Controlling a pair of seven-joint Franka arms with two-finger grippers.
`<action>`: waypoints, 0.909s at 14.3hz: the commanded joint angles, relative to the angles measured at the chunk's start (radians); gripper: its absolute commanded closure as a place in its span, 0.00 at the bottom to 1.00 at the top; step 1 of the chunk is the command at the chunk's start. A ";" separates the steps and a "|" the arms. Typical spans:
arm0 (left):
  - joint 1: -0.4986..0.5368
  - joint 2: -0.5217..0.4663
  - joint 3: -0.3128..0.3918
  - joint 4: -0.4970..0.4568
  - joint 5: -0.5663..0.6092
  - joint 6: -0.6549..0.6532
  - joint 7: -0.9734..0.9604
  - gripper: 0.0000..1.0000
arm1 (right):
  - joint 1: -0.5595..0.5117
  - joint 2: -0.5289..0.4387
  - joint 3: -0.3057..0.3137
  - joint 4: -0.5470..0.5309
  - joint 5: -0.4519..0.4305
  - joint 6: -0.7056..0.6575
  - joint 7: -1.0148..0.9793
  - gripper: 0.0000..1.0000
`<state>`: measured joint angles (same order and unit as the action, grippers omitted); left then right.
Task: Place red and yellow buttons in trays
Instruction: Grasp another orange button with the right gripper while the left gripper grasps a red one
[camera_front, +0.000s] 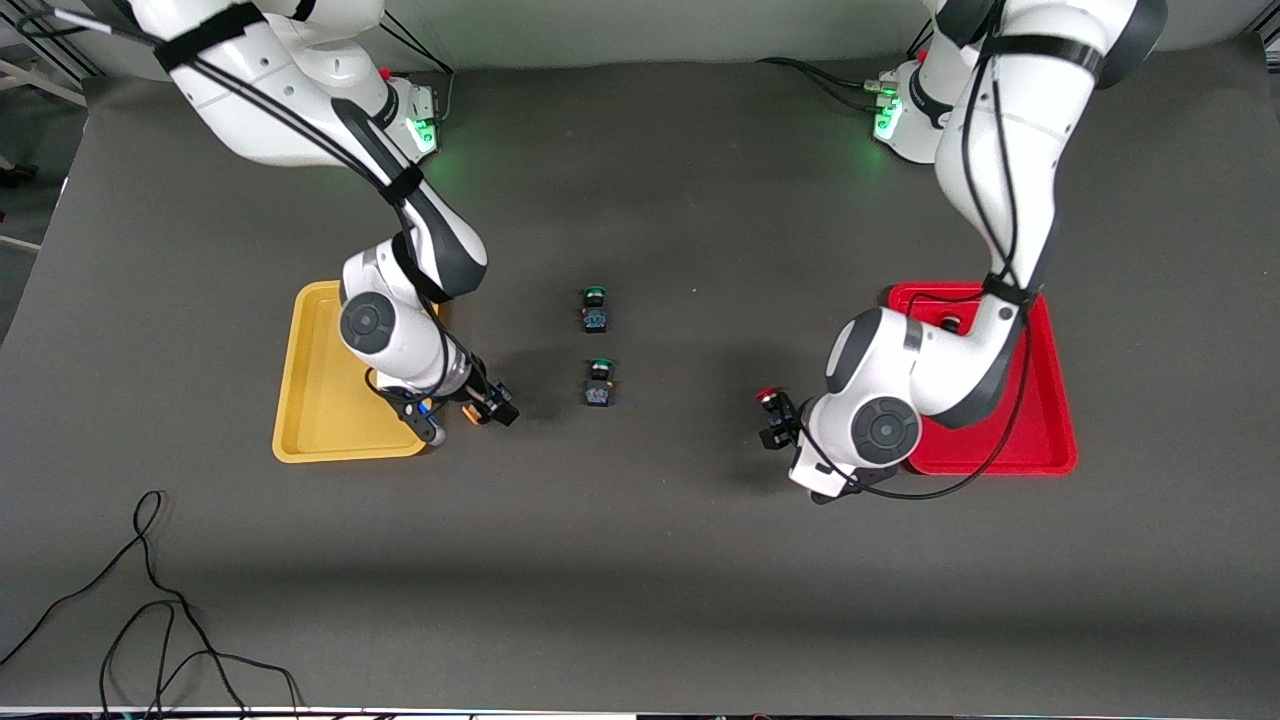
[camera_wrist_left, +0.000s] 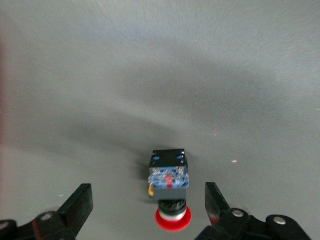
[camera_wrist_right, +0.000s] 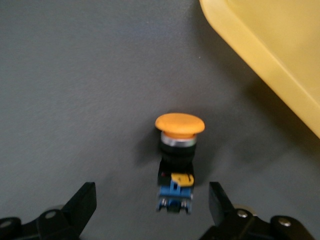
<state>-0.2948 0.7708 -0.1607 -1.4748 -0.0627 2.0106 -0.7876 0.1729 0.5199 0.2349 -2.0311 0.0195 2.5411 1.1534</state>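
The red tray (camera_front: 1050, 440) and yellow tray (camera_front: 320, 420) lie at opposite table ends; the left gripper (camera_wrist_left: 147, 210) hangs spread around a red-capped button (camera_wrist_left: 170, 192) beside the red tray; the right gripper (camera_wrist_right: 150, 212), fingers spread, flanks an orange-capped button (camera_wrist_right: 177, 155) beside the yellow tray

The left arm hides much of the red tray (camera_front: 1050, 440); a small object (camera_front: 951, 323) inside it shows only partly.
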 joint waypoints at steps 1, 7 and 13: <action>-0.061 -0.018 0.009 -0.083 -0.006 0.106 -0.079 0.01 | -0.006 0.040 0.004 0.035 -0.047 -0.019 0.046 0.00; -0.075 -0.028 0.009 -0.142 -0.003 0.155 -0.067 0.29 | -0.010 0.049 0.003 0.026 -0.049 -0.038 0.052 1.00; -0.067 -0.088 0.009 -0.125 -0.002 0.065 -0.068 1.00 | -0.029 -0.075 -0.038 0.012 -0.043 -0.125 0.026 1.00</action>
<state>-0.3607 0.7468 -0.1595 -1.5852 -0.0623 2.1440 -0.8529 0.1572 0.5303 0.2156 -2.0132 -0.0012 2.5059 1.1728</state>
